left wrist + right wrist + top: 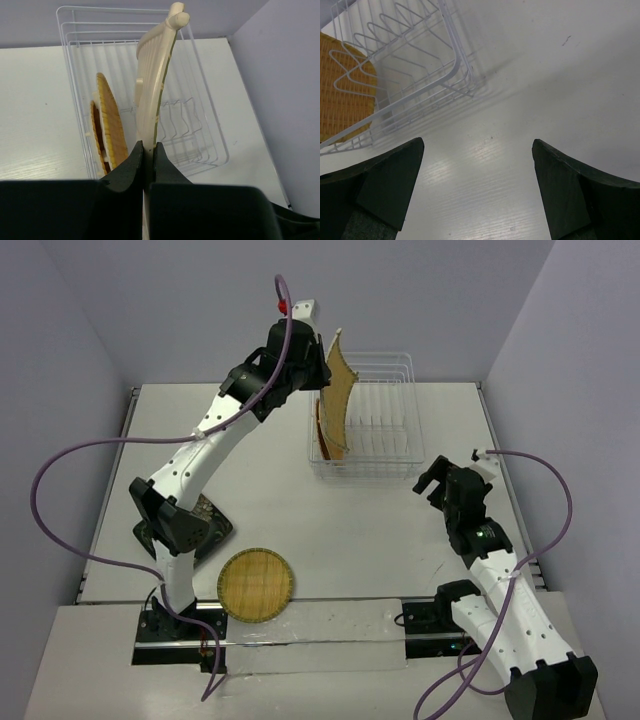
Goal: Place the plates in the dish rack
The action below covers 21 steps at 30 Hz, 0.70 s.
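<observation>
Where rack [382, 422] stands, white table [360, 535], lilac walls [150, 300]

White table [350, 530] bears dish rack [390, 440], round woven plate [256, 585], black plate [218, 536].

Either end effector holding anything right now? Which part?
Left end effector pinches a plate by its rim, holding it on edge over the dish rack. Right end effector is open and empty.

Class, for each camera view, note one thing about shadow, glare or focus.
Top external: soft, even light across the table. Left wrist: the left gripper looms dark. Right wrist: glare streaks the table; the dish rack casts striped shadows.
</observation>
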{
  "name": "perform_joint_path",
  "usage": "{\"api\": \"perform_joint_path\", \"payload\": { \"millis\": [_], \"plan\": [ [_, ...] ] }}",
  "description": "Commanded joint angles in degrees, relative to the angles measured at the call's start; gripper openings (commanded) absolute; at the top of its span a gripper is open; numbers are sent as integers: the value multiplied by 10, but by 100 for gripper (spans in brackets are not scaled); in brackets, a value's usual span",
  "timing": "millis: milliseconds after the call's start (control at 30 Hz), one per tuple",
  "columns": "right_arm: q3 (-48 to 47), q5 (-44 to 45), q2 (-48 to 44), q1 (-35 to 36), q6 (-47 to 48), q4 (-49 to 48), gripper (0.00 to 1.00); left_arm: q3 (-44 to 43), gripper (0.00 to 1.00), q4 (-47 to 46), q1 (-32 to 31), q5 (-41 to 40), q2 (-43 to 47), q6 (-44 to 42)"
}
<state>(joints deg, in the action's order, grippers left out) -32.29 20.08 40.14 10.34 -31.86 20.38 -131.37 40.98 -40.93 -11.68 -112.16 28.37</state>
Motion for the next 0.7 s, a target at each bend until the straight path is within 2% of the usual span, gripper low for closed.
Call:
{"api": "perform_joint_path", "payload": {
  "millis": [0, 533, 667],
  "plan": [
    [3, 3, 2, -4, 6, -9, 96, -35, 0, -34, -5, -39, -14, 11],
    [3, 1, 22, -8, 6, -10, 97, -53, 0, -26, -5, -66, -60, 31],
    [5, 0, 26, -7, 5, -10, 97, -49, 0, -33, -4, -42, -65, 39]
  ]
}}
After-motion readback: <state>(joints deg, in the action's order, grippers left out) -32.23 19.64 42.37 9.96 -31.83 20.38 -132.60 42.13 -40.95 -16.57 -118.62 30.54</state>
